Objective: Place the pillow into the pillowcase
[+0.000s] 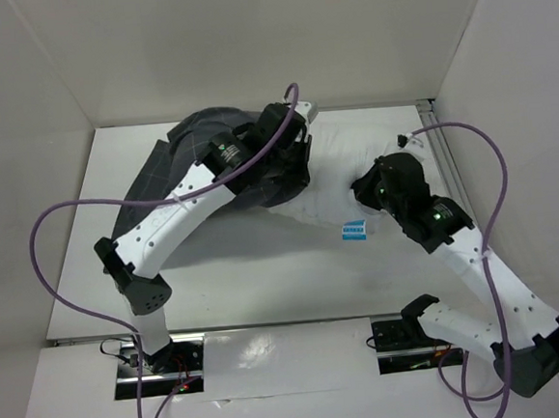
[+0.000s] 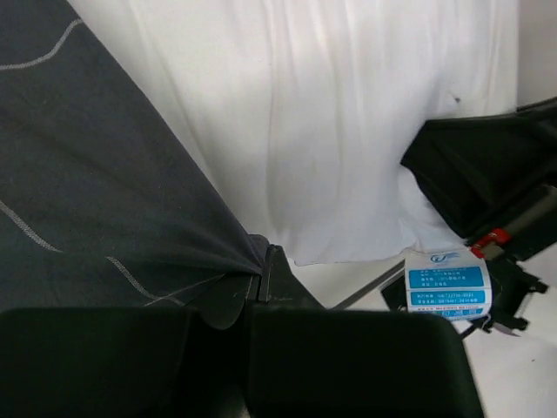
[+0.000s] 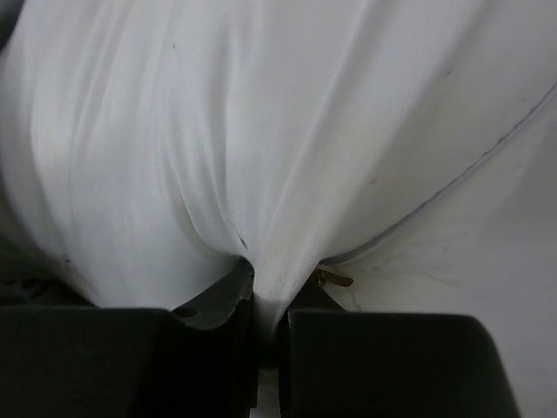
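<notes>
The white pillow point(image 1: 339, 170) is held up above the back middle of the table, its blue-and-white tag point(image 1: 355, 231) at the near edge. The dark grey checked pillowcase point(image 1: 174, 164) lies at its left and covers the pillow's left end. My left gripper point(image 1: 291, 174) is shut on the pillowcase's edge point(image 2: 248, 266), right beside the pillow point(image 2: 348, 131). The tag point(image 2: 446, 287) shows at the lower right of the left wrist view. My right gripper point(image 1: 367, 188) is shut on a pinched fold of the pillow point(image 3: 278, 261) near its right end.
White walls close in the table on the left, back and right. A metal rail point(image 1: 441, 148) runs along the right edge. Purple cables point(image 1: 55, 246) loop from both arms. The right arm point(image 2: 496, 183) shows in the left wrist view.
</notes>
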